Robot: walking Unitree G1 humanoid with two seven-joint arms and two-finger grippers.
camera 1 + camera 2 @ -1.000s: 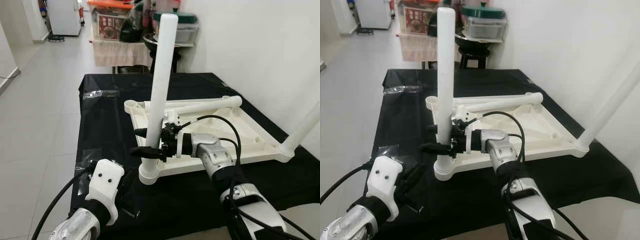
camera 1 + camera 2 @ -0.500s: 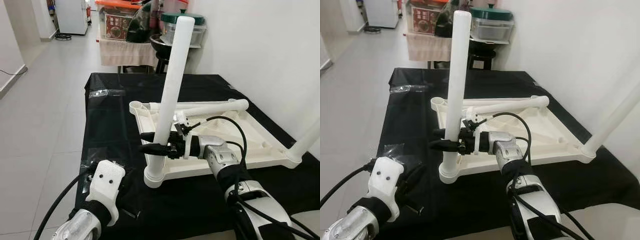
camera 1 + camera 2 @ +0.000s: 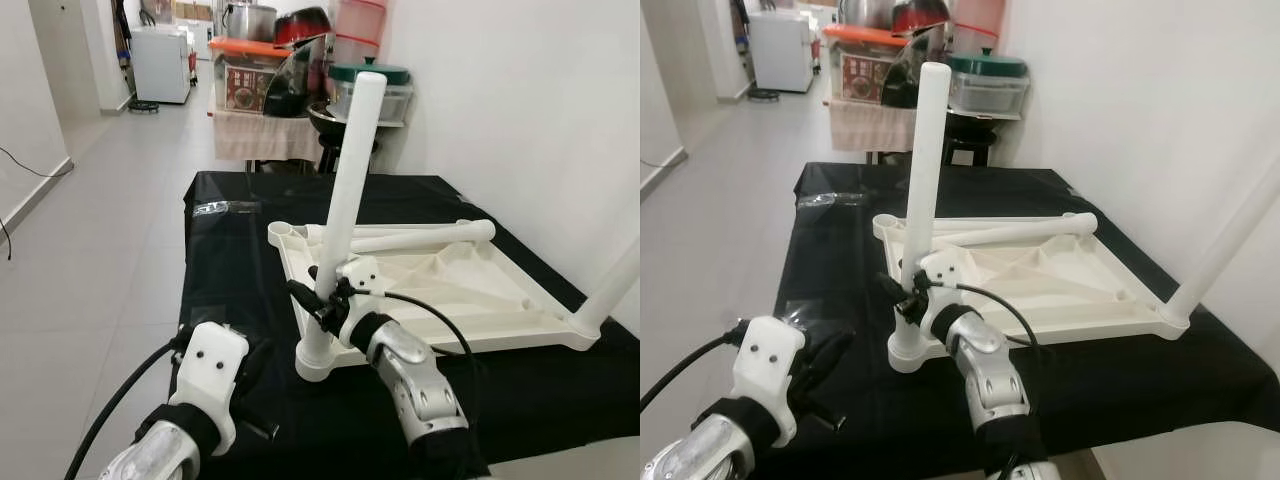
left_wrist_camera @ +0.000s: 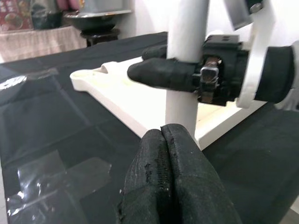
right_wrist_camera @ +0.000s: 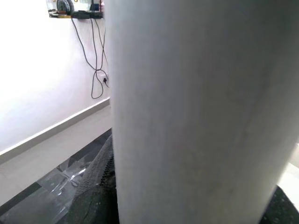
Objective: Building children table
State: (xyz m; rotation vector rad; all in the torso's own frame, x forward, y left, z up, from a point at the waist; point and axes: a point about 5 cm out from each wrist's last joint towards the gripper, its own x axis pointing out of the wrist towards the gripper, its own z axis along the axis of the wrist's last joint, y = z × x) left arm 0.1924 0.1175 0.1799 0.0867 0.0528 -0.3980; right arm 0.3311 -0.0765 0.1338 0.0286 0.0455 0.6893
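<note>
Right gripper point(image 3: 318, 300) jaws grasp the upright table leg point(image 3: 345, 205); left gripper point(image 4: 168, 154) jaws clenched, empty.

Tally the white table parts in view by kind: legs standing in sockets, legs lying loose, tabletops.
Standing legs: 2, one held by the right gripper, one at the near right corner
Loose legs: 2, lying on the tabletop
Tabletops: 1, upside down
Total: 5

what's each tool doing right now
Left tool: shut, holding nothing, low over the black cloth.
Right tool: shut on the upright white table leg.
</note>
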